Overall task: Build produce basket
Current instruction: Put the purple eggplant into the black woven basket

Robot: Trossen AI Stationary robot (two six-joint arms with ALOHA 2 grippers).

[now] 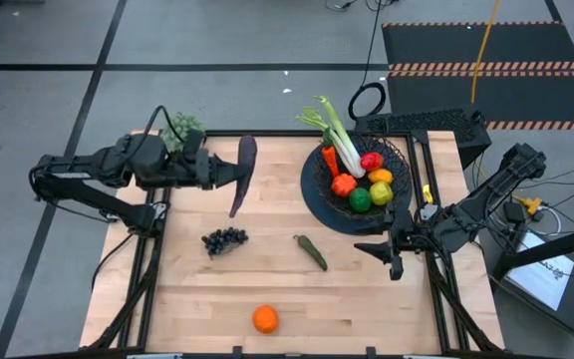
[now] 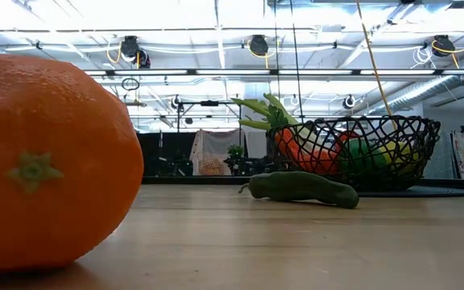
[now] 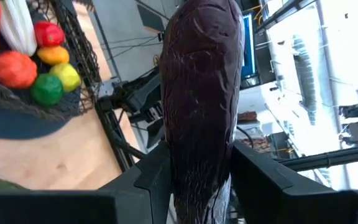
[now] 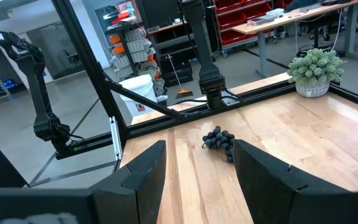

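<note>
Eggplant (image 1: 243,176) held lengthwise in the left gripper (image 1: 225,173), above the table's (image 1: 267,269) left-centre, well apart from the basket (image 1: 319,194). High view: the long purple body overhangs the fingers far; likely to swing or slip during the carry, and its length could catch the wire rim or knock the leek (image 1: 335,130) leaning out of the heap. Right gripper (image 1: 392,251) waits just beside the basket, close to the likely path. Grapes (image 1: 224,239), pickle (image 1: 312,251) and orange (image 1: 264,318) lie loose on the wood.

Low view: orange (image 2: 51,161) dimpled, matte; pickle (image 2: 303,186) smooth, bent; basket (image 2: 413,153) open black mesh, already crowded.

Left wrist view: eggplant (image 3: 201,93) skin glossy, finely wrinkled, clamped between both dark fingers (image 3: 151,177); slick surface, grip doubtful.

Right wrist view: right gripper (image 4: 197,165) fingers apart, holding nothing; grapes (image 4: 218,140) a knobbly cluster on pale planks.
</note>
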